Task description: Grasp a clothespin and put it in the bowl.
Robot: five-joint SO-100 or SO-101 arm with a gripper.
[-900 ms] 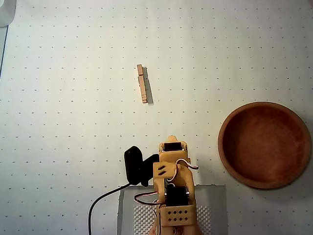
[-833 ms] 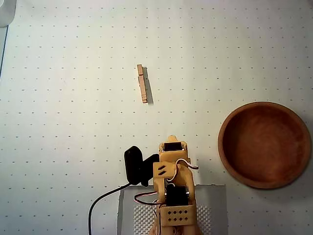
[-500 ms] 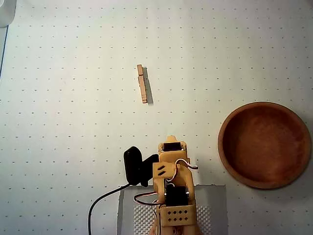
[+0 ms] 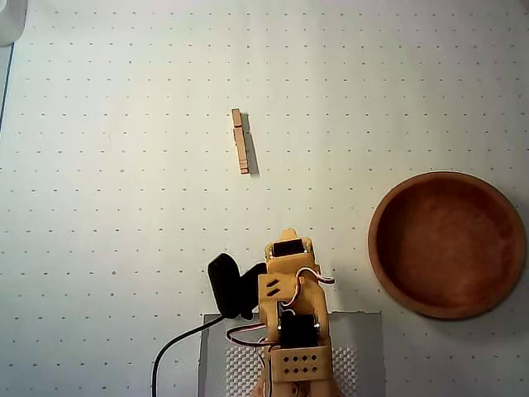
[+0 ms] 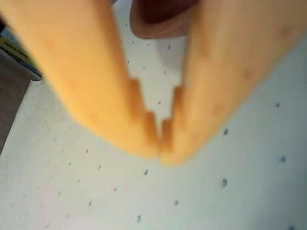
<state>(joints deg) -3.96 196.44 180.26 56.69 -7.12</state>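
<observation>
Overhead view: arm [image 4: 288, 308] barely shifted (clothespin [image 4: 240, 141] unmoved).

Tan clothespin [image 4: 240, 141], reddish-brown bowl [image 4: 447, 245], orange claw [image 5: 160, 143] (dotted white mat [image 4: 124, 165]).

We see a pale counter [image 4: 124, 248] covered in a regular grid of small dark dots. On it, in the overhead view, the clothespin [image 4: 240, 141] lies flat, running nearly top to bottom, well apart from the bowl [image 4: 448, 245], which sits at the right edge. A grey mat [image 4: 364, 347] lies at the bottom edge, and a black cable [image 4: 173, 351] trails across the counter beside it.
</observation>
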